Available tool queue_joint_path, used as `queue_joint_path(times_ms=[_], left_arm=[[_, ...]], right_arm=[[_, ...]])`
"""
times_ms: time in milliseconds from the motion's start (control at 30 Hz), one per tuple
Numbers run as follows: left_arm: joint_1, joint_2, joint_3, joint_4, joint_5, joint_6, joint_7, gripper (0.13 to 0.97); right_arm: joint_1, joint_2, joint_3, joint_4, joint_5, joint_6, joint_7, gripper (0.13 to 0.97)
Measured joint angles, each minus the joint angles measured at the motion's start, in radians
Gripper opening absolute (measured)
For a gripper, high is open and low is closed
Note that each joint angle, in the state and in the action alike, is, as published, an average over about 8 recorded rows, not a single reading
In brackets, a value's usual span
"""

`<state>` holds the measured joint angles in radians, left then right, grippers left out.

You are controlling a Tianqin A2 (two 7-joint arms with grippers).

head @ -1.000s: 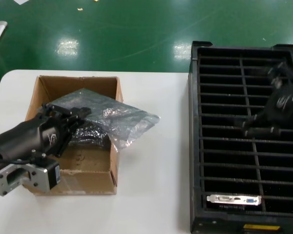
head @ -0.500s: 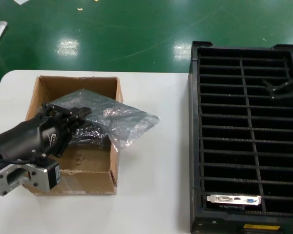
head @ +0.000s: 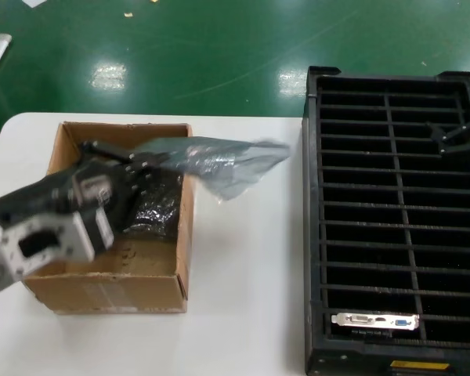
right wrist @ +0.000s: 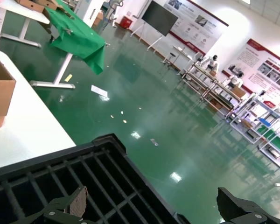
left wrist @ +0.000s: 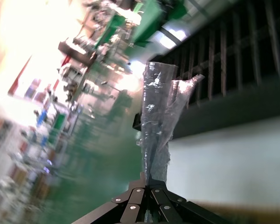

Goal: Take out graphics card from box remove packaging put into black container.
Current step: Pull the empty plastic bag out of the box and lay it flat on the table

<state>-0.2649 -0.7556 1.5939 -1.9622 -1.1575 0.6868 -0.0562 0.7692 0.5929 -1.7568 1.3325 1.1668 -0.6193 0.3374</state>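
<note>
- One brown cardboard box (head: 110,282), near the worktop's (head: 243,298) left edge.
- One grey plastic bag (head: 211,160), held over the box's right wall.
- One black crate (head: 392,227), at the worktop's right edge, with two columns of slots.
- One graphics card (head: 376,320), in the crate's nearest slots.
- One yellow label (head: 417,365), on the crate's near wall.
- Two grippers: the left gripper (head: 145,160) and the right gripper (head: 458,137).

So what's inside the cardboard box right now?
Inside the box: something dark and crinkly, with the left gripper above the box, shut on the packaging. The arm covers the rest.
</note>
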Motion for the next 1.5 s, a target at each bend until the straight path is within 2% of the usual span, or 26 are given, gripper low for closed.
queue_joint_path(times_ms=[100,200,333,400,500,567,667,833,1100,1267,1500], left_arm=[[-0.059,0.089,-0.044,0.018,0.011,0.136,-0.146,0.138],[-0.126,0.198,-0.084,0.065,0.040,0.285,-0.295,0.138],[-0.205,0.341,-0.114,0.141,0.146,0.464,-0.488,0.138],[-0.236,0.395,-0.109,0.183,0.216,0.527,-0.582,0.138],[-0.268,0.444,-0.082,0.252,0.302,0.576,-0.705,0.138],[-0.286,0.463,-0.058,0.302,0.344,0.583,-0.775,0.138],[-0.316,0.489,-0.031,0.373,0.381,0.569,-0.855,0.138],[-0.371,0.521,-0.009,0.460,0.394,0.527,-0.939,0.138],[-0.428,0.540,0.026,0.519,0.396,0.499,-1.028,0.138],[-0.432,0.552,0.051,0.554,0.423,0.484,-1.071,0.138],[-0.437,0.564,0.073,0.598,0.449,0.442,-1.090,0.160]], right_arm=[[0.000,0.000,0.000,0.000,0.000,0.000,0.000,0.966],[0.000,0.000,0.000,0.000,0.000,0.000,0.000,0.966],[0.000,0.000,0.000,0.000,0.000,0.000,0.000,0.966],[0.000,0.000,0.000,0.000,0.000,0.000,0.000,0.966],[0.000,0.000,0.000,0.000,0.000,0.000,0.000,0.966],[0.000,0.000,0.000,0.000,0.000,0.000,0.000,0.966],[0.000,0.000,0.000,0.000,0.000,0.000,0.000,0.966],[0.000,0.000,0.000,0.000,0.000,0.000,0.000,0.966],[0.000,0.000,0.000,0.000,0.000,0.000,0.000,0.966],[0.000,0.000,0.000,0.000,0.000,0.000,0.000,0.966],[0.000,0.000,0.000,0.000,0.000,0.000,0.000,0.966]])
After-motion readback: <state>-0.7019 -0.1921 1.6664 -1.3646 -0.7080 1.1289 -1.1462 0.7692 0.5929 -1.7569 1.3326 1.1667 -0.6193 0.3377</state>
